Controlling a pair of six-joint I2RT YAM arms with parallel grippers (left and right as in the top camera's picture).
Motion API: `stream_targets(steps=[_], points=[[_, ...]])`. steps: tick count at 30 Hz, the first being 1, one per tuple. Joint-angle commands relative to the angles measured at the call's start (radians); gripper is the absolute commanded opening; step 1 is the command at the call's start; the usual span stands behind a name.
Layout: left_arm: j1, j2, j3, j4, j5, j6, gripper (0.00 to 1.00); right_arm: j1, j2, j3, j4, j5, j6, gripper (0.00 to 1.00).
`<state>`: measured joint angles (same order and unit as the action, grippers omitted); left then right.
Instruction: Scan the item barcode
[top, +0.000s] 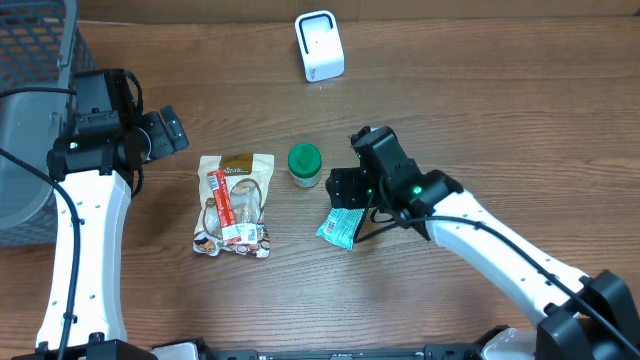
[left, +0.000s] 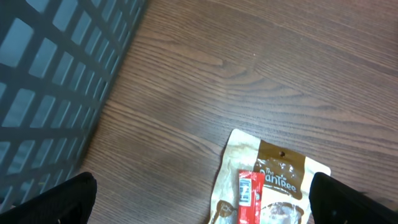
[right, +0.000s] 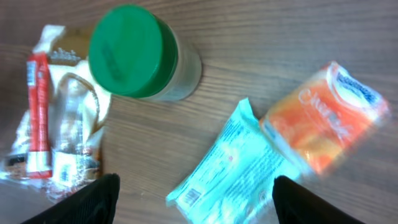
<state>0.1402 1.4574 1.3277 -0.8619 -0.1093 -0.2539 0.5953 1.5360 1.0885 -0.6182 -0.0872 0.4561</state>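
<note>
A teal packet (right: 239, 165) lies flat on the wooden table, with a small barcode showing near its lower left corner. My right gripper (right: 196, 202) hovers over it, open, one dark finger on each side and neither touching it. An orange packet (right: 323, 121) lies against the teal one's far right end. In the overhead view the right gripper (top: 345, 200) covers the top of the teal packet (top: 340, 230). The white scanner (top: 319, 45) stands at the back of the table. My left gripper (top: 170, 132) is open and empty at the left, above bare wood (left: 202, 205).
A green-lidded jar (top: 305, 165) stands just left of the right gripper. A cream and brown snack bag (top: 236, 205) with a red sachet (top: 222, 205) on it lies in the middle. A grey mesh basket (top: 30, 120) fills the far left edge.
</note>
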Motion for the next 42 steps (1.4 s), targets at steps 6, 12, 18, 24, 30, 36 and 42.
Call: stream_targets(steps=[6, 12, 18, 24, 30, 36, 42], points=[[0.003, -0.005, 0.018, 0.002, -0.005, 0.019, 1.00, -0.027, 0.121, 0.640, -0.520, -0.043, -0.183, 0.87], [0.003, -0.005, 0.018, 0.002, -0.005, 0.019, 1.00, 0.008, 0.275, 0.664, -0.545, -0.046, -0.312, 0.89], [0.003, -0.005, 0.018, 0.002, -0.005, 0.019, 0.99, 0.017, 0.420, 0.664, -0.431, -0.023, -0.342, 0.89], [0.003, -0.005, 0.018, 0.002, -0.005, 0.019, 1.00, 0.023, 0.510, 0.663, -0.302, -0.011, -0.083, 0.83], [0.003, -0.005, 0.018, 0.002, -0.005, 0.019, 1.00, 0.048, 0.552, 0.660, -0.278, 0.072, -0.014, 0.83], [0.003, -0.005, 0.018, 0.002, -0.005, 0.019, 1.00, 0.096, 0.552, 0.658, -0.378, -0.111, 0.051, 0.84], [0.003, -0.005, 0.018, 0.002, -0.005, 0.019, 1.00, 0.123, 0.549, 0.661, -0.394, -0.188, 0.058, 0.83]])
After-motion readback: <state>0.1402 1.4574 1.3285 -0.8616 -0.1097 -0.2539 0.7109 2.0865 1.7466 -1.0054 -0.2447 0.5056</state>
